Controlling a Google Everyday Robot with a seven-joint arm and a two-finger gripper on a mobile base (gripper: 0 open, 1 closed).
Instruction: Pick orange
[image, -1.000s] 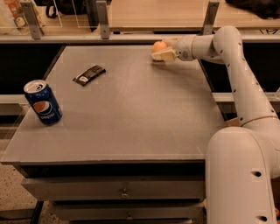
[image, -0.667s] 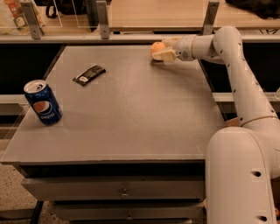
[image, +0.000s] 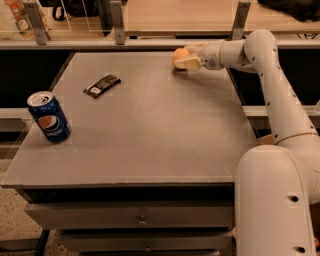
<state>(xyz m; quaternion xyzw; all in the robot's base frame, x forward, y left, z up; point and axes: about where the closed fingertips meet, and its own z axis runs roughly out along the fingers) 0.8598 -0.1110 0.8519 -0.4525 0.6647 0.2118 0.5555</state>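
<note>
The orange (image: 179, 52) is a small round fruit at the far right of the grey table (image: 150, 135), close to its back edge. My gripper (image: 183, 57) reaches in from the right at the end of the white arm (image: 270, 75). Its cream fingers (image: 189, 63) sit on either side of the orange and hold it, just at the table's surface. The near finger hides the lower part of the fruit.
A blue Pepsi can (image: 49, 117) stands at the table's left front. A flat black packet (image: 101, 85) lies at the back left. A rail with posts (image: 117, 22) runs behind the table. Drawers (image: 142, 220) sit below the front edge.
The gripper and the orange have hardly moved; only the orange sits perhaps a touch further left than before.
</note>
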